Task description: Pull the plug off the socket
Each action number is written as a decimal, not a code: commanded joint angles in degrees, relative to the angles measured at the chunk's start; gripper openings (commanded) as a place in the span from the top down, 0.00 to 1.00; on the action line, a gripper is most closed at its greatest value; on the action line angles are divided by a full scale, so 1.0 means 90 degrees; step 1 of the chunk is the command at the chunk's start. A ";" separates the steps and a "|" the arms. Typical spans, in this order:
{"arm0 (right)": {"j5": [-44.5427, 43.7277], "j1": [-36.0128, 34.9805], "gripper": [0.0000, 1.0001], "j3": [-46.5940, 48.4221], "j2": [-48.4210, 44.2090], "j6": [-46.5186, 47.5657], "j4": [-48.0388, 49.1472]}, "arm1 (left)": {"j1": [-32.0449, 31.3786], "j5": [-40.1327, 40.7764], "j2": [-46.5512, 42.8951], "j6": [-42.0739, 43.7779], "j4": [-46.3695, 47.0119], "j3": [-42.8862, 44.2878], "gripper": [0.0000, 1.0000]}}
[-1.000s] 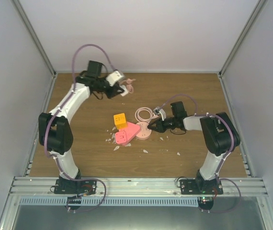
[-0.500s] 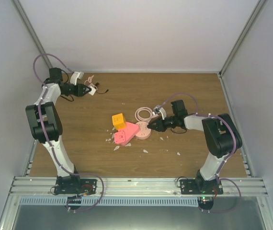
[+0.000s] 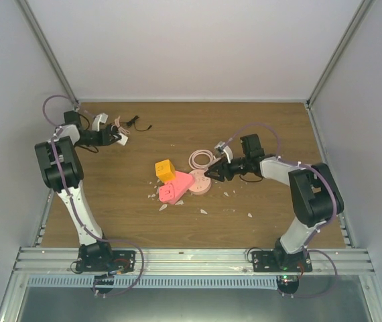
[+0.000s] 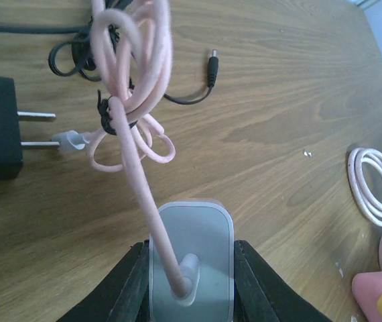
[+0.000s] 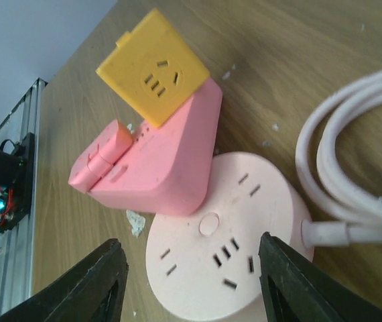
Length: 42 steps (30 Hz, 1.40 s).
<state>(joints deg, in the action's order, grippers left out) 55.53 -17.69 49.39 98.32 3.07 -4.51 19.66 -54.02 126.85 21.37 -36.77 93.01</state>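
1. A wooden desk [image 3: 258,127] stands inside white walls.
2. At far left, the left pincer [image 4: 191,285] is clenched on the white plug [image 4: 192,235], which trails a pink cable [image 4: 134,100].
3. The right pincer [image 5: 191,268] is released, its jaws spread either side of the round outlet disc [image 5: 224,255].
4. The pink triangular socket [image 5: 167,161] lies mid-desk, between that disc and a yellow cube [image 5: 152,67].

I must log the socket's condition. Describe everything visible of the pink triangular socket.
The socket is a flat, hot-pink triangle with rounded corners, apparently matte plastic, lying flat on the wooden table. A small pink block sits against one corner. A yellow cube sits against its far edge, and a pale round socket abuts one side. The right pincer is open astride the round socket, clear of the triangle.
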 commanded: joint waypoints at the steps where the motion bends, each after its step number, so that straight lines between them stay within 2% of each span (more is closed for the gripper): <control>1: -0.0142 -0.0078 0.42 0.0469 -0.0275 0.0328 -0.0325 | 0.0012 -0.0314 0.0152 -0.0077 0.0081 -0.0111 0.78; 5: -0.0475 -0.0200 0.36 0.0901 -0.0254 0.0692 -0.0654 | 0.0029 -0.0369 0.0220 -0.0104 -0.0028 -0.0154 0.63; 7: -0.0609 -0.0277 0.32 0.1154 -0.0219 0.1038 -0.0857 | 0.0049 -0.0314 0.0133 -0.0122 0.0002 -0.0251 0.52; 10: -0.0752 -0.0382 0.25 0.1441 -0.0116 0.1860 -0.1181 | 0.0115 -0.0227 -0.0054 -0.0099 -0.0013 -0.0400 0.39; 11: -0.0751 -0.0410 0.22 0.1535 -0.0061 0.2147 -0.1298 | 0.0135 -0.0206 -0.0161 -0.0078 -0.0007 -0.0502 0.31; 14: -0.0810 -0.0564 0.13 0.1850 0.0119 0.2909 -0.1706 | 0.0166 -0.0135 -0.0548 0.0050 -0.0048 -0.0778 0.20; 16: -0.0994 -0.0715 0.11 0.2019 0.0211 0.3301 -0.1884 | 0.0165 -0.0103 -0.0892 0.0155 -0.0108 -0.0970 0.13; 25: -0.1916 -0.1623 0.18 0.2259 0.0338 0.4484 -0.2226 | 0.0061 -0.0180 -0.2366 0.0468 -0.0482 -0.2011 0.12; 35: -0.2756 -0.2346 0.13 0.2064 0.0513 0.5620 -0.2051 | -0.0381 -0.0691 -0.3532 -0.0001 -0.0342 -0.3024 0.11; 42: -0.3390 -0.2735 0.11 0.1963 0.0714 0.5568 -0.1548 | -0.0612 -0.0626 -0.3980 -0.0411 0.0027 -0.3526 0.09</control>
<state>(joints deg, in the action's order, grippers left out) 29.17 -40.45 68.23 103.02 51.66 -21.69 14.83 -58.39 93.69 20.29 -39.59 63.35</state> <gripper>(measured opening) 0.888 0.901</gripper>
